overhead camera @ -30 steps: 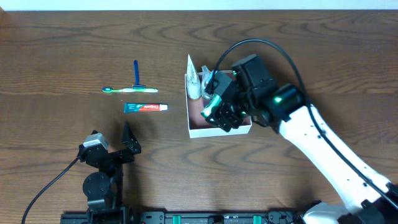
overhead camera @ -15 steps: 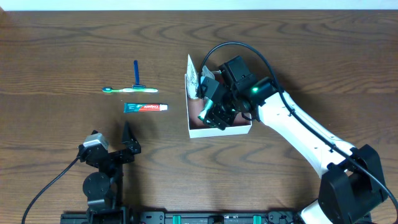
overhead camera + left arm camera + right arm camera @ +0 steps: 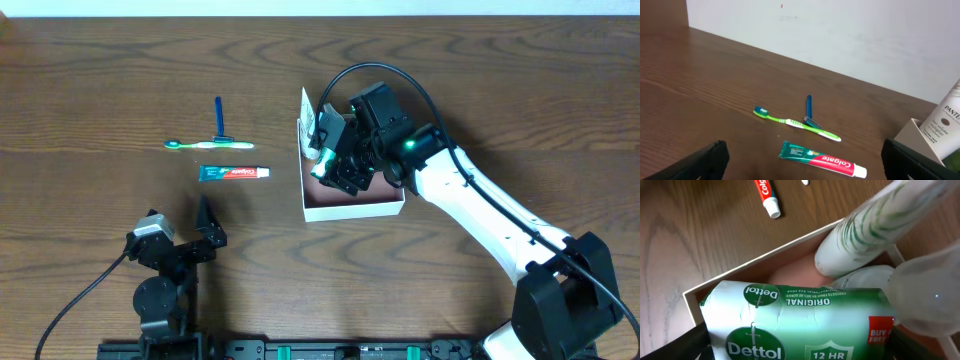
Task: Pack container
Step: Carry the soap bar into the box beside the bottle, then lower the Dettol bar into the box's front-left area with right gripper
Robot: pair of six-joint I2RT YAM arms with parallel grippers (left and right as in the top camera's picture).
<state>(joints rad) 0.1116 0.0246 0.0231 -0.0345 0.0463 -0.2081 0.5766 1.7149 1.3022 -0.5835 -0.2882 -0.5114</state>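
The container (image 3: 352, 210) is a white-walled square box with a pinkish inside at the table's middle; its rim also shows in the right wrist view (image 3: 715, 282). A white shampoo tube (image 3: 312, 128) leans in its far-left corner (image 3: 875, 222). My right gripper (image 3: 326, 163) is shut on a green-and-white Dettol soap box (image 3: 800, 325) and holds it over the container's far-left part, next to the tube. My left gripper (image 3: 800, 172) is open and empty, raised at the table's front left. A toothpaste tube (image 3: 234, 173), a green toothbrush (image 3: 208, 145) and a blue razor (image 3: 219, 118) lie left of the container.
A clear rounded object (image 3: 927, 287) sits in the container beside the shampoo tube. A white wall (image 3: 840, 35) runs along the table's far edge. The right arm's cable (image 3: 400, 72) arcs over the container.
My right gripper has moved with the soap box from the container's front middle toward its far-left corner, next to the shampoo tube. The left arm has not moved.
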